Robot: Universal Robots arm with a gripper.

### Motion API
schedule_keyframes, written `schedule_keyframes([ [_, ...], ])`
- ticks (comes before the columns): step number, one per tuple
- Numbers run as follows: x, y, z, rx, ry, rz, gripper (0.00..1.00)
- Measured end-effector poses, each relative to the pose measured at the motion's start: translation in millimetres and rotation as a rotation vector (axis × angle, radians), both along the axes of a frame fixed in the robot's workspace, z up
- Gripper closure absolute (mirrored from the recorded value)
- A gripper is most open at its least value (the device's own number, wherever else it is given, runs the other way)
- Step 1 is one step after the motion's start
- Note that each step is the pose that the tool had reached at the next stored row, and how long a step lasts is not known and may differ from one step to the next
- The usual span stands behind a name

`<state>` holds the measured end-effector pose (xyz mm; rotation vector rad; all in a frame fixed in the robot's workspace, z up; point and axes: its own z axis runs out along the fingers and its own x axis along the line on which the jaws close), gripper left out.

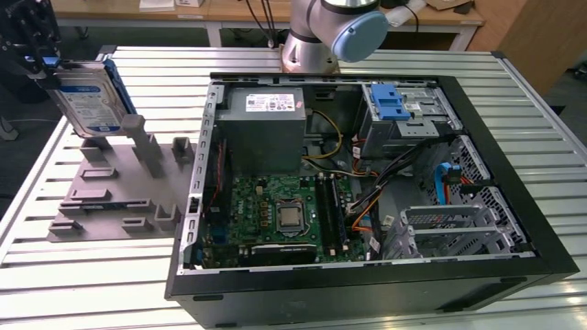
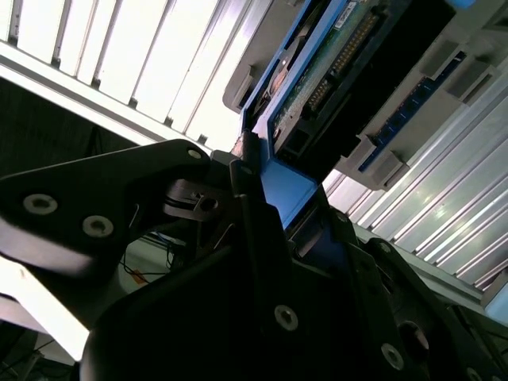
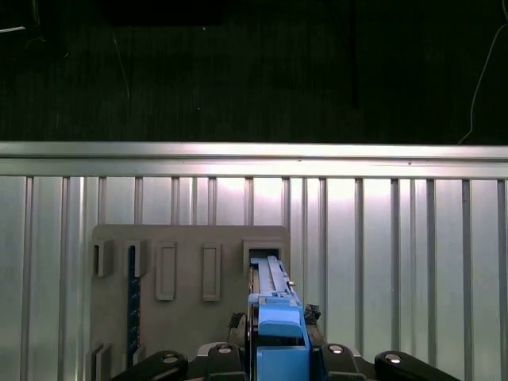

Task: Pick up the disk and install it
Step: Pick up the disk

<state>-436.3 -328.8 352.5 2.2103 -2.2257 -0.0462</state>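
Disk (image 1: 87,103), silver with white-and-blue label, blue frame, clamped in jaws.

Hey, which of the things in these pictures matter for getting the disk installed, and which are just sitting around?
For the job:
- the disk, clamped by its blue end tab in the gripper
- the open computer case
- probably its drive cage

Just there:
- grey slotted holder
- power-supply box
- motherboard
- slatted table
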Motion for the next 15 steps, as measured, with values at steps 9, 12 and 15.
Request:
schedule_keyframes([
  [9, 0.0, 0.0, 2.7, 0.0, 0.0, 0.0, 0.64],
  [12, 0.0, 0.0, 3.2, 0.0, 0.0, 0.0, 0.64],
  [15, -0.1, 0.3, 4.0, 0.0, -0.0001, 0.0, 0.64],
])
